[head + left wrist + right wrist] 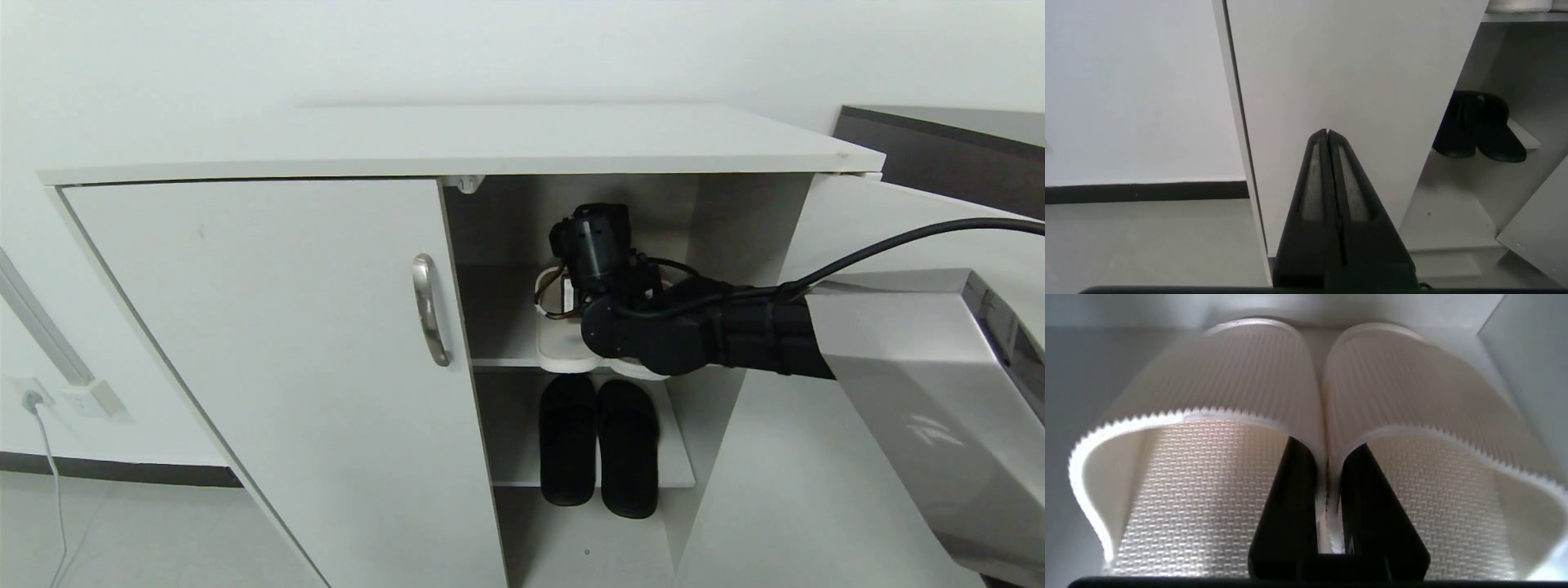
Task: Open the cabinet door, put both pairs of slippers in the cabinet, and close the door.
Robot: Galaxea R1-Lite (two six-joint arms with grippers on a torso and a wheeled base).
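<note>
White ribbed slippers (1249,384), inner walls clamped by right fingers (1286,514), left fingers (1317,192) pressed together

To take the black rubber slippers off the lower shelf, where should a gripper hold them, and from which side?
Probably pinch the two adjoining inner edges at the heel end of the black rubber slippers, coming from the open front of the white cabinet: they lie side by side, heels overhanging the lower shelf, toes toward the back.

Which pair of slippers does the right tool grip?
The white ribbed slippers on the upper shelf; the plain black slippers lie free on the lower shelf.
</note>
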